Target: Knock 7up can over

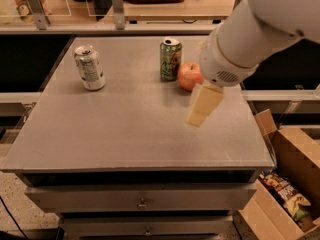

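Observation:
The 7up can (pixel 89 67), silver-white with green print and a white label, stands upright at the back left of the grey table (pixel 125 134). My arm reaches in from the upper right over the table's right half. My gripper (pixel 202 105), cream-coloured, hangs below the white wrist above the table, well to the right of the can and in front of the apple. It holds nothing that I can see.
A darker green can (pixel 170 59) stands upright at the back middle, with a red apple (pixel 190 76) beside it on its right. An open cardboard box (pixel 287 184) with snack packets sits on the floor to the right. Drawers are below the tabletop.

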You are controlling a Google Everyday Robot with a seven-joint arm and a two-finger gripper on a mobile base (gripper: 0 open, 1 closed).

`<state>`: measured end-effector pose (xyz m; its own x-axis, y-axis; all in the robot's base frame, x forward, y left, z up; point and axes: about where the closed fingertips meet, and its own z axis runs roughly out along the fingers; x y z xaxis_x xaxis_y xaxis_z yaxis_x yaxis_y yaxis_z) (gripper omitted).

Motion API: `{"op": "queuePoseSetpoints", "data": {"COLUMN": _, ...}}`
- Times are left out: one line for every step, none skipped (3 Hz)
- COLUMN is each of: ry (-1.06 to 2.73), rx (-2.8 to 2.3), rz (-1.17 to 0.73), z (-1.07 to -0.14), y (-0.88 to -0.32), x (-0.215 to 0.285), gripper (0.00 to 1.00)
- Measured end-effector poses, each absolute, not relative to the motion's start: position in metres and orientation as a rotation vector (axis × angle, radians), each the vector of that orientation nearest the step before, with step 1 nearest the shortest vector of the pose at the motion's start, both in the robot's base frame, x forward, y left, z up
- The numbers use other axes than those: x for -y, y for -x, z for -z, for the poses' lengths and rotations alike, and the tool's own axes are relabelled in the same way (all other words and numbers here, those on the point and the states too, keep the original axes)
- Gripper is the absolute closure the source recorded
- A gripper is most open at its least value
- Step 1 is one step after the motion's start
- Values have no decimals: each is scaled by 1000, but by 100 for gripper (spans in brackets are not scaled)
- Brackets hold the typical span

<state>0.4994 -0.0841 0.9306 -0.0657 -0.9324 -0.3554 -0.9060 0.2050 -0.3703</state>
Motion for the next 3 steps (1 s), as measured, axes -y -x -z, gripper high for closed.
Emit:
{"op": "queuePoseSetpoints", "data": {"ry": 1662, "rx": -1906, "rz": 76, "z": -909, "y": -526, "x": 33, "gripper": 0}}
{"op": "queuePoseSetpoints", "data": {"ry": 1663, "rx": -1906, "rz": 76, "z": -909, "y": -525, "x": 33, "gripper": 0}}
{"op": "queuePoseSetpoints", "data": {"ry": 1649, "rx": -1894, "rz": 60, "z": -908, "y": -528, "x": 29, "gripper": 0}}
